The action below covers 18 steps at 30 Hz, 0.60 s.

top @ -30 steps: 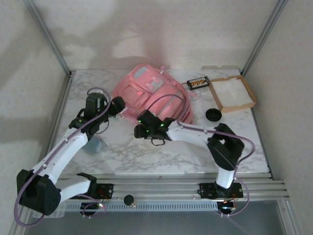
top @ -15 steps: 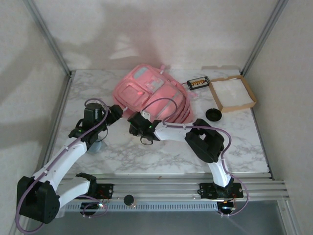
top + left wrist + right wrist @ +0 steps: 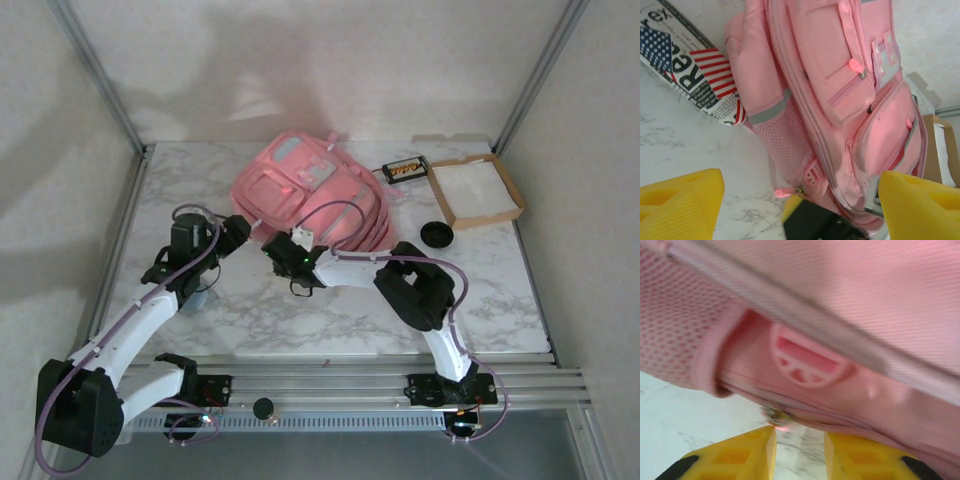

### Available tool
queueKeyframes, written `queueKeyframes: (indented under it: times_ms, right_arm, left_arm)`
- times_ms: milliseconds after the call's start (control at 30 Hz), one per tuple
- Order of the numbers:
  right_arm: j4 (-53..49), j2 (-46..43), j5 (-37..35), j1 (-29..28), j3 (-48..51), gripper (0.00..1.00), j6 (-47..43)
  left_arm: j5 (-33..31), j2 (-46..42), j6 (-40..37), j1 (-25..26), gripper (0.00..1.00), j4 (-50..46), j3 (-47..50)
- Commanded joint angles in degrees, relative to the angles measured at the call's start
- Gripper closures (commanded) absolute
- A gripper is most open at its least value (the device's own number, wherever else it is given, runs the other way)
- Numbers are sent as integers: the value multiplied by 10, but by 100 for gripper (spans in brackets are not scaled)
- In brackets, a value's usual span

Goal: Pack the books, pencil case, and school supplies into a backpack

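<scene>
**A:** Where do we find the large puffy pink fabric backpack (image 3: 305, 195)?

**B:** We see it lying flat, front side up, at the middle back of the white marble desk (image 3: 300, 325). Its top points toward the right, and its pink straps bunch along the right side.

**A:** How does it look up close?

**B:** From the left wrist we count two zipped front pockets with small pink pulls and a pale grey-blue patch. A grey band crosses the side, with a pink mesh pocket below it. From the right wrist we make out a round pink badge just above the zip, beside that mesh.

**A:** And our arms?

**B:** Our left gripper (image 3: 240, 228) hangs just left of the backpack's near corner, its yellow fingers (image 3: 680, 205) spread wide with nothing between them. Our right gripper (image 3: 800, 452) sits at the near edge. Its fingers are partly open, and a gap between them shows the desk. A small metal zip pull (image 3: 776, 419) lies right at the fingertips, and we cannot tell whether they touch it.

**A:** What lies around it?

**B:** A flat stars-and-stripes printed thing (image 3: 695, 70) lies against the backpack's side. A thin dark book with an orange picture (image 3: 405, 170) lies between the backpack and a brown cardboard tray with white inside (image 3: 488, 221). A round black disc (image 3: 437, 234) lies just in front of the tray.
</scene>
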<state>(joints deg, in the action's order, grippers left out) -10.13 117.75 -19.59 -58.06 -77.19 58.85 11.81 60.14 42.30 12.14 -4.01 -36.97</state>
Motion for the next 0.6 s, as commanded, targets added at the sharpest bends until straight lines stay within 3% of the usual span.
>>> queueKeyframes:
  times_ms: [0, 133, 233, 367, 567]
  right_arm:
    - [-65, -63, -41, 23, 46, 70, -21]
    - [-79, -113, -24, 24, 79, 72, -54]
    - [-105, -101, -18, -3, 39, 70, -68]
    - [-178, -11, -12, -27, -75, 66, -20]
    - [-206, 82, -22, -36, -191, 58, 41]
  left_arm:
    - [25, -9, 19, -5, 19, 27, 9]
    - [40, -22, 33, -3, 19, 44, 17]
    - [37, -28, 33, -3, 18, 46, 19]
    - [-1, -35, 21, -5, 18, 28, 17]
    - [-22, -29, 10, -10, 16, 14, 23]
